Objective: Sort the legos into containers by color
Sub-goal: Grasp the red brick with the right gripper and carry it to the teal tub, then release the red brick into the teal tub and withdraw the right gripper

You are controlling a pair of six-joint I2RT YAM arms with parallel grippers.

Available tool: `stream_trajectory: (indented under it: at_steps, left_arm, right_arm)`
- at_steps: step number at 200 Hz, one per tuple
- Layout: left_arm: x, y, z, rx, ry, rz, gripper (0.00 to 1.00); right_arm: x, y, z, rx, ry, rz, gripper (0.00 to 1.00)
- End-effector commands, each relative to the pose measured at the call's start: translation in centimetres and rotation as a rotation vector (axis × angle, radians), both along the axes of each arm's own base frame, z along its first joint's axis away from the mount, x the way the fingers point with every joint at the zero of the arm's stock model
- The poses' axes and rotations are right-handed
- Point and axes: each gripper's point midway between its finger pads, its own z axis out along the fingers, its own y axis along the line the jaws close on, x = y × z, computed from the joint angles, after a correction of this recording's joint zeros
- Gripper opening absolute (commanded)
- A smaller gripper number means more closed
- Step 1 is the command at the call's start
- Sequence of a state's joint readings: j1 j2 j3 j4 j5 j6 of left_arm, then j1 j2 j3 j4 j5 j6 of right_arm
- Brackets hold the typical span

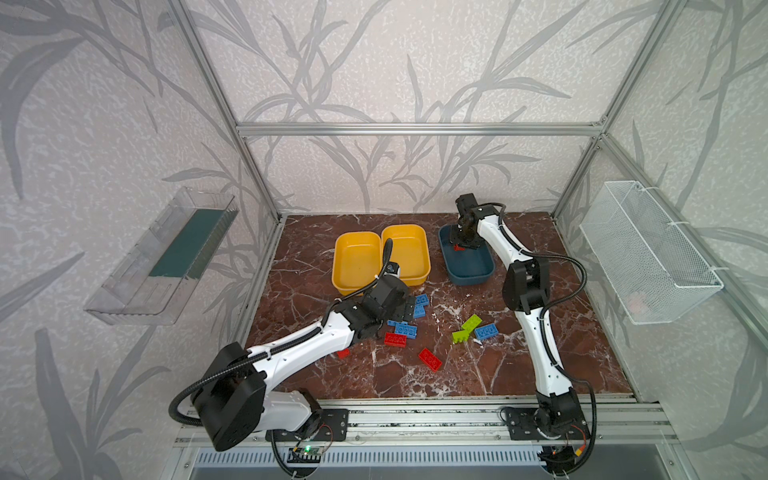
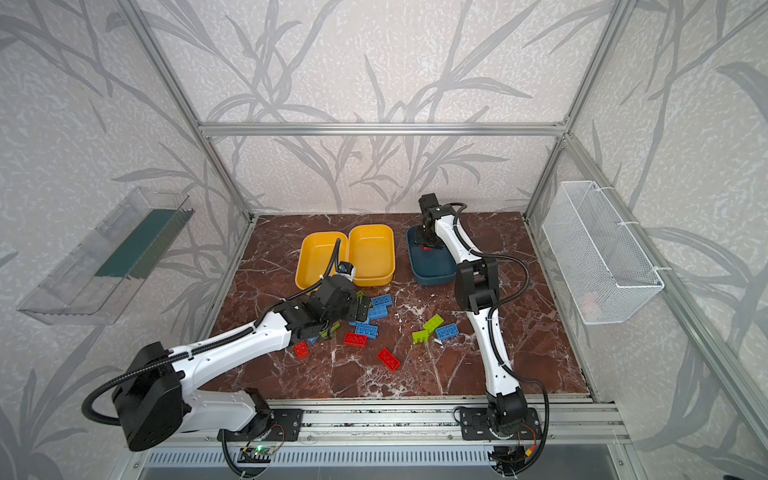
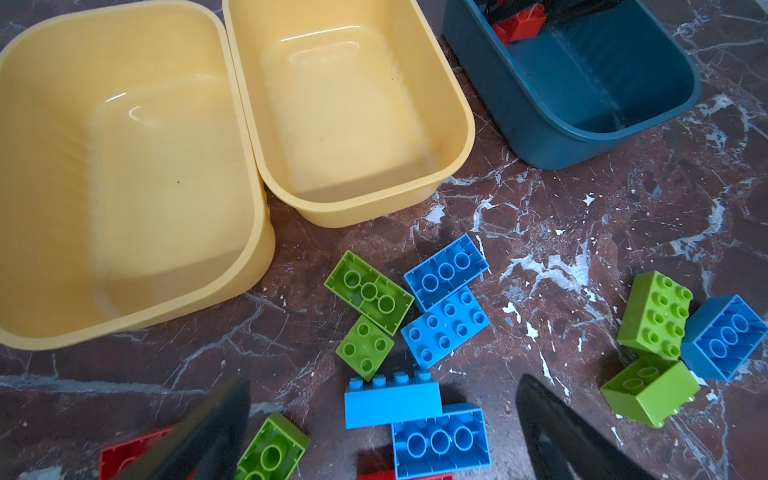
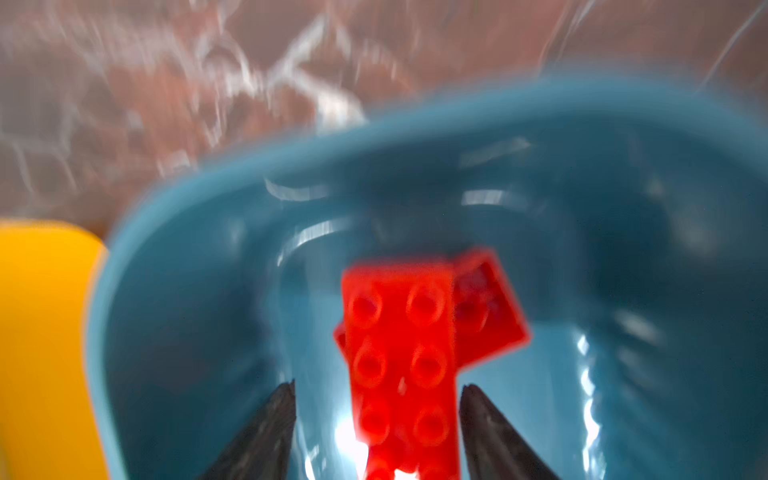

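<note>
Right wrist view places the right hand (image 4: 378,384) inside the teal tub (image 4: 166,257), fingers parted, with a visible gap beside a red lego (image 4: 399,345), so we judge that brick not gripped. A second red brick (image 4: 486,307) lies against it. In both top views the yellow tubs (image 1: 357,259) are empty, while blue legos (image 1: 486,331), green legos (image 1: 471,322) and red legos (image 1: 430,358) lie loose on the counter (image 1: 540,365). The left hand (image 3: 384,380) is wide open, holds nothing, and hovers over a blue cluster. We judge sorting barely begun. We find no legible brand, label or writing.
</note>
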State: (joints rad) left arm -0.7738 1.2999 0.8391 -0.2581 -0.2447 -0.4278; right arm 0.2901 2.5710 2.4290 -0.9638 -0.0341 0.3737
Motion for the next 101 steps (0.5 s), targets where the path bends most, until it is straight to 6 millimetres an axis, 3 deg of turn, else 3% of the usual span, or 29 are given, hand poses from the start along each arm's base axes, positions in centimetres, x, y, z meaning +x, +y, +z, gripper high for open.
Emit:
stream_trajectory:
  at_steps: [1,25,50,89,101]
  left_arm:
    - [-1.3,1.2,1.0,-0.054,0.002,0.026,0.99]
    - [-2.9,2.0,1.4,-0.127,0.008,0.038,0.99]
    - [-5.1,2.7,1.3,-0.204,0.011,0.028,0.99]
    - [-8.5,5.0,-0.2,-0.236,0.031,0.065,0.99]
    - [-9.4,5.8,-0.8,-0.241,0.035,0.081,0.99]
  right_arm:
    - [-2.7,0.9,5.0,-0.022,-0.032,0.046,0.65]
    - [-6.4,1.2,7.6,-0.028,-0.065,0.079,0.66]
    - [-11.9,1.6,9.0,0.007,-0.092,0.112,0.69]
    - [-21.2,3.5,8.7,0.033,-0.073,0.232,0.71]
    - [-24.2,4.9,8.1,0.018,-0.059,0.317,0.72]
